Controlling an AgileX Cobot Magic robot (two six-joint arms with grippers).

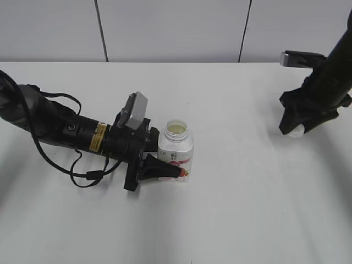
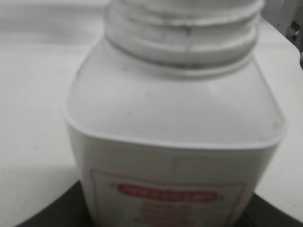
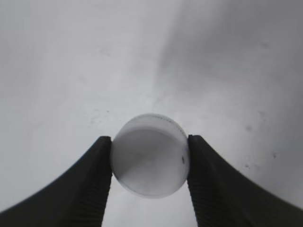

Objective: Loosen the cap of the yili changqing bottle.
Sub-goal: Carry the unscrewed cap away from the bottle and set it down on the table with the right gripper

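Observation:
The yili changqing bottle point(image 1: 175, 152) stands upright mid-table, white with a red-pink label, its neck open and pale liquid showing inside. My left gripper point(image 1: 165, 170) is shut on the bottle's lower body. In the left wrist view the bottle point(image 2: 175, 123) fills the frame, with bare neck threads at the top. The cap point(image 3: 150, 154) is off the bottle, held between the fingers of my right gripper point(image 3: 150, 161), just above the table. In the exterior view my right gripper point(image 1: 297, 127) is at the far right, with the cap point(image 1: 297, 132) a white sliver under it.
The white table point(image 1: 236, 209) spreads around both arms. A pale panelled wall point(image 1: 170, 27) runs along the far edge. The left arm's black cable point(image 1: 82, 173) loops on the table to the bottle's left.

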